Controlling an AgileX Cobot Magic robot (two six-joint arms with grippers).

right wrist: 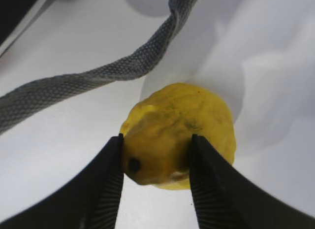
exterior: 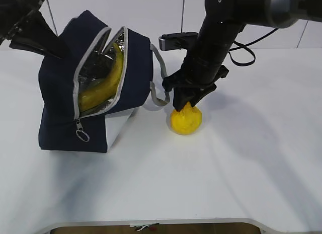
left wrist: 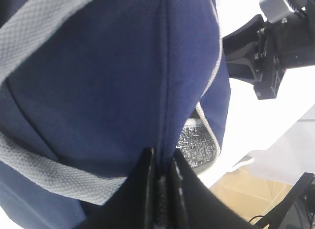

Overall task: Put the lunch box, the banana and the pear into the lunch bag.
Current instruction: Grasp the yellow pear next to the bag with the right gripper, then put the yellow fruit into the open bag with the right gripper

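jaws of the right gripper (right wrist: 156,162) pinch the narrow top of the squat yellow pear (exterior: 186,121), resting on the white surface (exterior: 241,163) beside the navy fabric lunch bag (exterior: 60,113); left gripper (left wrist: 162,189) clamps its seam. squeeze gently, lift straight.

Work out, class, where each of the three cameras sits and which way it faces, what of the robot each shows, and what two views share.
Exterior: in front of the white table, slanting down at the boxy navy-blue fabric lunch bag; both arms show.
Left wrist: on the left arm, against the bag's wall; left claw pinches its seam.
Right wrist: above the table, looking down; right claw flanks the squat yellow pear.
Shared: exterior and right wrist both show pear and grey webbing handle.
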